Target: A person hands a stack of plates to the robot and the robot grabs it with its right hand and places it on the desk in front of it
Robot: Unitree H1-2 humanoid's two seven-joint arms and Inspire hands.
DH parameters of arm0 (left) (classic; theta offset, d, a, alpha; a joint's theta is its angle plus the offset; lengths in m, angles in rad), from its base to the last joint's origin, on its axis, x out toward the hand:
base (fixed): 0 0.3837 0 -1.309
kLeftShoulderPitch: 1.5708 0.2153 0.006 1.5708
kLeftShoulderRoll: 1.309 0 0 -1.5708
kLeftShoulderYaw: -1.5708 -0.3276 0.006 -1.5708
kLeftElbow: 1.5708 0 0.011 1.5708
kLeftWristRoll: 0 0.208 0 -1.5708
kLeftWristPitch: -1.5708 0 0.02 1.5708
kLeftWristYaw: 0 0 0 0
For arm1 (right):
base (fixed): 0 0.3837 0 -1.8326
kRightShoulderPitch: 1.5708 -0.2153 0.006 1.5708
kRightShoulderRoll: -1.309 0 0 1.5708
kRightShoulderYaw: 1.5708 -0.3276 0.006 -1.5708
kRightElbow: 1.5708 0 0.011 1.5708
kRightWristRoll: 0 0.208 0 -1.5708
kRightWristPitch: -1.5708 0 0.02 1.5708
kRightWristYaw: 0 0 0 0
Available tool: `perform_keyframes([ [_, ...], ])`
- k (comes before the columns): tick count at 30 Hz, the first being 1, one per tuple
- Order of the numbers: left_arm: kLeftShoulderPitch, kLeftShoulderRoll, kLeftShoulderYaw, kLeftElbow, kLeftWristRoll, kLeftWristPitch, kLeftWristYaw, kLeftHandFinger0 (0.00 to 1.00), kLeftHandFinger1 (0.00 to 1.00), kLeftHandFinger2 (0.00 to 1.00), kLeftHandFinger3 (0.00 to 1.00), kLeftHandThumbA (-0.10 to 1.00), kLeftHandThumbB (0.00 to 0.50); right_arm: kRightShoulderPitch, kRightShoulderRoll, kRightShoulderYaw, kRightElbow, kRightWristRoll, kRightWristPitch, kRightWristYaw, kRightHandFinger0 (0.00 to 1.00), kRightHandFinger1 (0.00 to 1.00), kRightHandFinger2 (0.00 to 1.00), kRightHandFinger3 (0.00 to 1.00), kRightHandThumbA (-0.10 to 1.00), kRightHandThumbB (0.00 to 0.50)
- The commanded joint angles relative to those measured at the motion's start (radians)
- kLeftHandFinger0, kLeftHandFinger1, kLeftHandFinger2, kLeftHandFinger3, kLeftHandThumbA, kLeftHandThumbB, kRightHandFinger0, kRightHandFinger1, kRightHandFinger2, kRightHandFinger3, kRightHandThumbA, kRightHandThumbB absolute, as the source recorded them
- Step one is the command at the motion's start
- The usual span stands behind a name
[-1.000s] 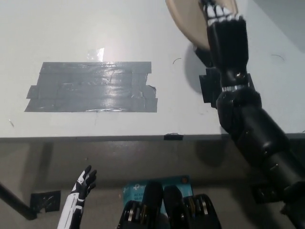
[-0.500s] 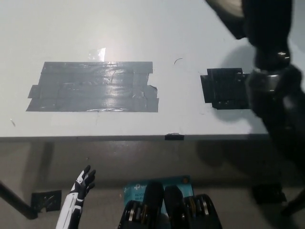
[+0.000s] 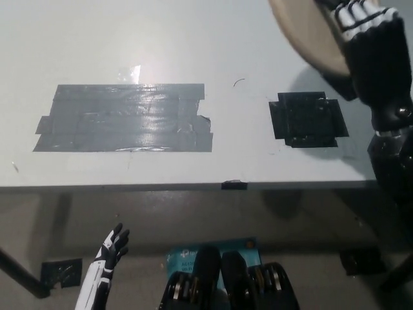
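Head view: right hand (image 3: 361, 19) is clamping the stack of plates (image 3: 304, 32) by its rim over the surface (image 3: 193, 39), so a tilt could be sliding plates loose; left hand (image 3: 113, 248) is hanging low, fingers apart.

The black right hand (image 3: 364, 26), gripping the stack of round beige plates (image 3: 303, 32), now sits farther right than a second ago, fully uncovering the square black tape patch (image 3: 306, 119).
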Motion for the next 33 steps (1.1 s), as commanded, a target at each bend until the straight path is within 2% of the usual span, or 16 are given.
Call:
perform_keyframes([
  [1,0.001,0.012,0.015,-0.034,-0.009,-0.001,0.000,1.00,1.00,0.98,1.00,1.00,0.225,-0.036,-0.038,0.044,0.089,-0.041,-0.052,0.057,0.00,0.09,0.72,0.56,-0.10,0.293],
  [6,0.000,0.010,0.016,-0.029,-0.008,-0.008,0.000,1.00,1.00,0.96,1.00,1.00,0.218,-0.047,-0.044,0.098,0.180,-0.070,-0.061,0.069,0.00,0.13,0.77,0.56,-0.10,0.291],
  [8,0.000,0.009,0.016,-0.026,-0.019,-0.009,-0.007,1.00,1.00,0.95,1.00,1.00,0.223,-0.054,-0.039,0.115,0.232,-0.074,-0.059,0.071,0.00,0.11,0.69,0.44,-0.10,0.303],
  [9,-0.002,0.009,0.016,-0.026,-0.021,-0.008,-0.007,1.00,1.00,0.94,1.00,1.00,0.224,-0.058,-0.039,0.118,0.244,-0.076,-0.058,0.070,0.00,0.11,0.62,0.36,-0.10,0.354],
  [10,-0.005,0.009,0.017,-0.028,-0.021,-0.004,-0.008,1.00,1.00,0.94,1.00,1.00,0.226,-0.066,-0.039,0.125,0.268,-0.071,-0.052,0.095,0.00,0.15,0.68,0.38,-0.10,0.275],
  [12,-0.012,0.011,0.016,-0.028,-0.017,-0.003,-0.008,1.00,1.00,0.94,1.00,1.00,0.225,-0.079,-0.041,0.134,0.306,-0.061,-0.061,0.114,0.00,0.16,0.68,0.36,-0.10,0.266],
  [19,-0.019,0.015,0.015,-0.029,-0.018,-0.003,-0.014,0.97,0.98,0.94,1.00,1.00,0.228,-0.070,-0.038,0.147,0.300,-0.056,-0.029,0.251,0.00,0.18,0.71,0.41,-0.10,0.256],
  [24,-0.027,0.018,0.016,-0.027,-0.019,0.001,-0.015,0.98,0.98,0.94,1.00,1.00,0.237,-0.052,-0.040,0.126,0.202,-0.015,0.046,0.478,0.02,0.39,0.89,0.54,-0.10,0.246],
  [25,-0.026,0.018,0.016,-0.029,-0.016,0.004,-0.013,0.98,0.98,0.94,1.00,1.00,0.238,-0.048,-0.041,0.123,0.175,-0.022,0.085,0.544,0.09,0.43,0.88,0.62,-0.10,0.245],
  [26,-0.026,0.017,0.016,-0.030,-0.017,0.008,-0.013,0.98,0.97,0.94,1.00,1.00,0.248,-0.045,-0.042,0.116,0.127,0.003,0.141,0.664,0.55,0.95,1.00,1.00,0.30,0.326],
  [27,-0.026,0.016,0.016,-0.031,-0.018,0.013,-0.014,0.98,0.97,0.94,1.00,1.00,0.248,-0.040,-0.044,0.106,0.071,0.034,0.203,0.804,0.55,0.95,1.00,1.00,0.30,0.326],
  [28,-0.026,0.016,0.016,-0.031,-0.018,0.014,-0.014,0.98,0.97,0.94,1.00,1.00,0.250,-0.039,-0.044,0.103,0.060,0.039,0.215,0.833,0.78,1.00,1.00,1.00,0.39,0.353],
  [29,-0.026,0.016,0.015,-0.030,-0.019,0.012,-0.014,0.97,0.96,0.94,1.00,1.00,0.251,-0.036,-0.049,0.095,0.022,0.075,0.232,0.890,1.00,1.00,1.00,1.00,0.50,0.442],
  [30,-0.026,0.016,0.015,-0.030,-0.019,0.011,-0.015,0.97,0.96,0.94,1.00,1.00,0.251,-0.033,-0.053,0.089,-0.005,0.103,0.245,0.931,1.00,1.00,1.00,1.00,0.50,0.442],
  [31,-0.036,0.017,0.015,-0.028,-0.023,0.013,-0.018,0.94,0.95,0.93,1.00,1.00,0.252,-0.036,-0.073,0.069,-0.098,0.222,0.276,1.042,1.00,1.00,1.00,1.00,0.64,0.498],
  [33,-0.042,0.018,0.016,-0.028,-0.025,0.018,-0.019,0.94,0.94,0.93,1.00,1.00,0.250,-0.040,-0.093,0.055,-0.203,0.335,0.311,1.128,1.00,1.00,1.00,1.00,0.73,0.500],
])
